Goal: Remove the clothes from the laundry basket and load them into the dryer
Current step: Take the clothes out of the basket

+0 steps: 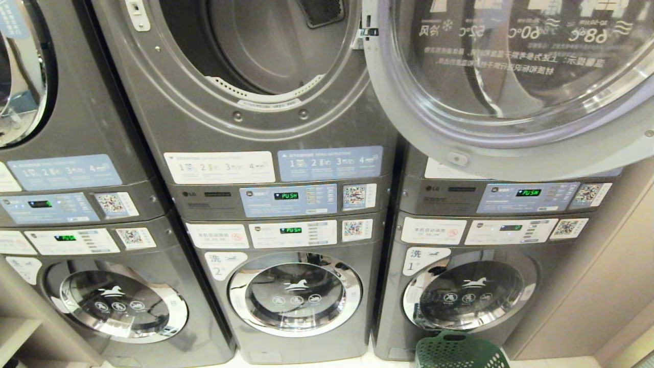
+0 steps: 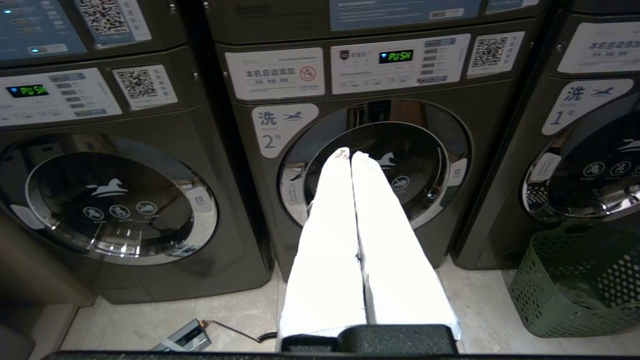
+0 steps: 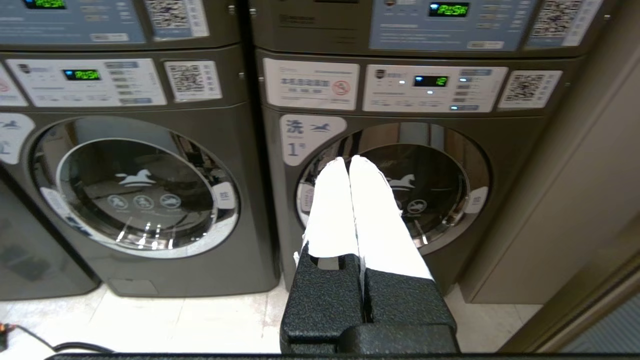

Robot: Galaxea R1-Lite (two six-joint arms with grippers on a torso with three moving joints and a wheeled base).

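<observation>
We note both grippers—left gripper (image 2: 351, 154), right gripper (image 3: 349, 160)—pressed together, holding nothing; green laundry basket (image 2: 580, 280) sits floor-level, well apart from both.

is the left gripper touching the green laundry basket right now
Apart. The left wrist view shows the left gripper, shut and empty, held in front of the number 2 washer door, with bare floor between it and the laundry basket.

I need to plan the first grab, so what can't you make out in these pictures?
- Laundry basket: cut off by the head view's bottom edge.
- Basket contents: hidden behind its perforated wall in the left wrist view, so no clothes are identifiable.
- Dryer drum: its upper part is cut off by the head view's top edge.
</observation>
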